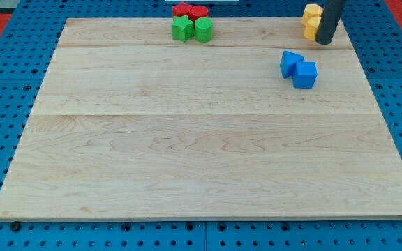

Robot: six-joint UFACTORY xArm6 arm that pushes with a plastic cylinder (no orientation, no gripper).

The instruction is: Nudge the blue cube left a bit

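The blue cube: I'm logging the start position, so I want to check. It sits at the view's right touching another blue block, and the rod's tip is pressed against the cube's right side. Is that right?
Not quite. The blue cube does sit at the view's right against the other blue block, but my tip is not touching it. The camera view shows the tip apart from the cube, nearer the view's top, beside the yellow blocks.

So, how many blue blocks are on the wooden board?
2, touching, toward the view's upper right: the blue cube and another blue block at its left. None appears hidden.

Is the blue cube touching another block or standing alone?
Touching: the blue cube sits against another blue block at its upper left. My tip is apart, above it.
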